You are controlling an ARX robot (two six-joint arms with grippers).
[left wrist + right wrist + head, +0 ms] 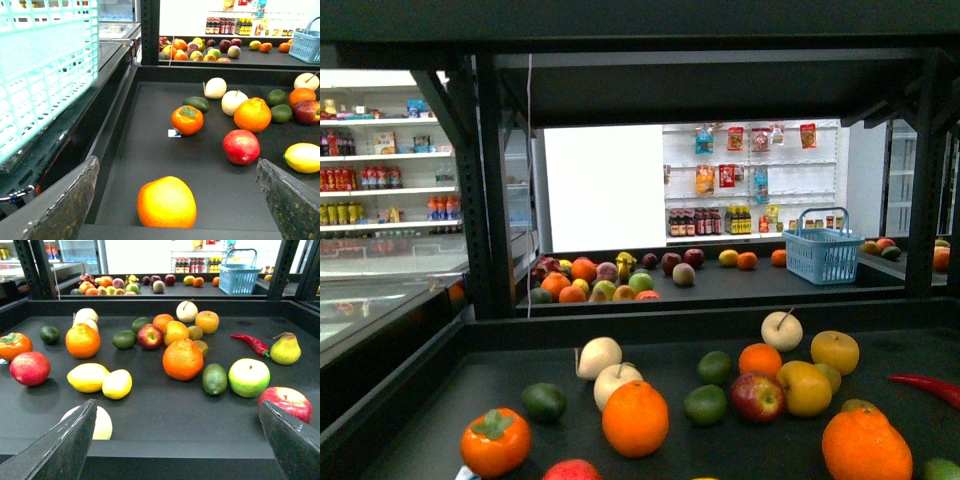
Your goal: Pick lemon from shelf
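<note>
Two yellow lemons lie side by side on the black shelf deck (pixel 165 412), a larger lemon (pixel 88 377) and a smaller lemon (pixel 117 384). My right gripper (pixel 177 407) hovers open at the deck's front edge, with both lemons ahead of it, toward its left finger (pixel 65 445). In the left wrist view one lemon (pixel 303 157) shows at the frame's edge, beyond the finger (pixel 292 200) of my open left gripper (pixel 176 165). An orange-yellow fruit (pixel 166 201) sits between the left jaws, untouched. Neither gripper appears in the front view, and neither holds anything.
The deck (pixel 650 355) carries many fruits: a large orange (pixel 182 359), a lime (pixel 214 378), a green apple (pixel 248 377), red apples (pixel 289 402), a pale fruit (pixel 102 422), a chilli (pixel 252 342), a persimmon (pixel 187 120). A teal basket (pixel 40 70) hangs left; a blue basket (pixel 822 250) stands behind.
</note>
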